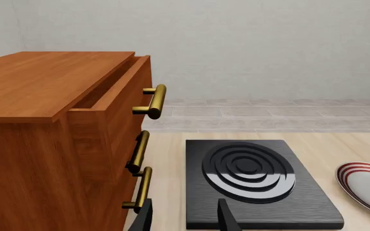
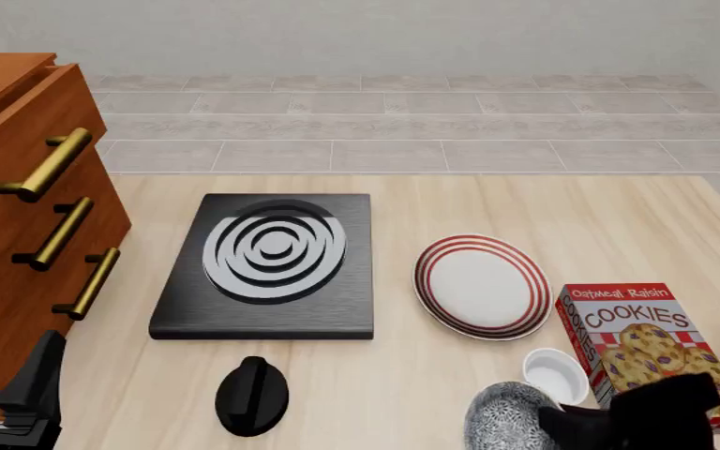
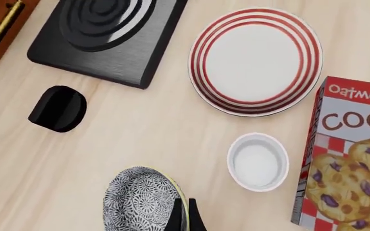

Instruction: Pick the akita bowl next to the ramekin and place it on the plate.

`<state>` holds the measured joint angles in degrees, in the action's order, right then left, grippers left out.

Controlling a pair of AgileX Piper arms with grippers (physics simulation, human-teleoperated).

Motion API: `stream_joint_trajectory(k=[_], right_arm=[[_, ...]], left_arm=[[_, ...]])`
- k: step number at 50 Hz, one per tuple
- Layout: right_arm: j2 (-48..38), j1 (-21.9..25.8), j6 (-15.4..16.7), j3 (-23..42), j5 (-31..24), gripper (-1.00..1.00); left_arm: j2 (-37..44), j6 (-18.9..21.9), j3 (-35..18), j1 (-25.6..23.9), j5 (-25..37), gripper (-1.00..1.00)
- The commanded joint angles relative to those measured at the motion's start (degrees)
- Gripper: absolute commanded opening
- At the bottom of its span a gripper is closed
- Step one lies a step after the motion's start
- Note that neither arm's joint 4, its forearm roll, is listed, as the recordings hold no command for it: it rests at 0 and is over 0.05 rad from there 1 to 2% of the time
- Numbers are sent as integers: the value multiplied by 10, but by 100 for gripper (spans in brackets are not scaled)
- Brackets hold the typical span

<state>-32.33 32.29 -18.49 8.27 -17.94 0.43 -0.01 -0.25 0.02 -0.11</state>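
Stove L of plate; ramekin btwn akita bowl & cookie box, nearer than plate.

Pale wooden table, reddish wooden drawer cabinet on its left edge; grey tiled floor beyond the table, plain grey wall behind

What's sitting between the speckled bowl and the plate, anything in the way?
Nothing sits squarely between them. The speckled bowl has bare table up to the plate. The white cup stands just to the right of that line, with the cookie box beyond it.
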Motion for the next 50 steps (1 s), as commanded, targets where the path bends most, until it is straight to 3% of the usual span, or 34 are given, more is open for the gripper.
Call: stream_joint_trajectory(k=[1, 13, 29, 50], right_arm=[[-8, -10, -16, 9, 21, -100], [-10, -36, -44, 13, 40, -100], [-48, -75, -55, 21, 84, -100], [-119, -101, -47, 44, 147, -100]], left_arm=[[0, 0, 0, 0, 0, 100], [0, 0, 0, 0, 0, 100], [0, 0, 0, 0, 0, 100], [0, 0, 0, 0, 0, 100]])
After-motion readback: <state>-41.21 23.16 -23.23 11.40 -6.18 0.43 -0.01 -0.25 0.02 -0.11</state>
